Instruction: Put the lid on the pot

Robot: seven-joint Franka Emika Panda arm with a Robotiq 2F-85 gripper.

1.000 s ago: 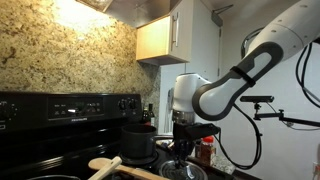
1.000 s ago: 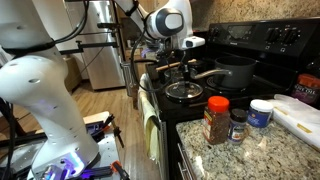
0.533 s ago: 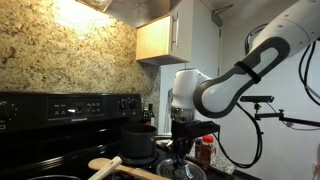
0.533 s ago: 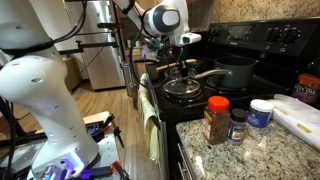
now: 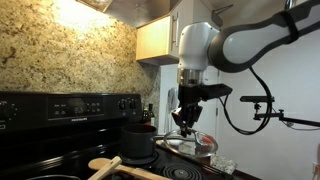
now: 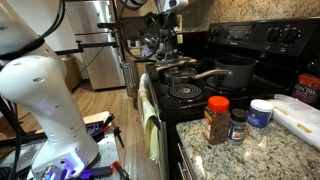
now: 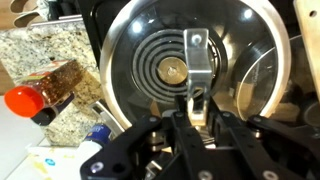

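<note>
Clear round metal-rimmed glass lid (image 7: 135,45) clamped by its knob in tool (image 7: 196,98), held lower-centre, right of squat dark pot (image 5: 138,143).

pot (image 6: 236,72) black | lid (image 7: 140,40) silver-rimmed | jar cap (image 7: 20,99) red | backsplash (image 5: 60,55) speckled tan

One lid (image 7: 197,48), one pot (image 6: 238,72), two spice jars (image 6: 216,120) (image 6: 238,126), one white tub (image 6: 261,112), one wooden spoon (image 5: 105,163).

1. In the wrist view the lid (image 7: 150,70) is cut by the upper edge, opposite the claw (image 7: 196,108).
2. In an exterior view the claw (image 6: 166,48) is small and blurred; its jaws are unclear.
3. The arm (image 5: 250,40) above the claw is cut by the upper edge.
</note>
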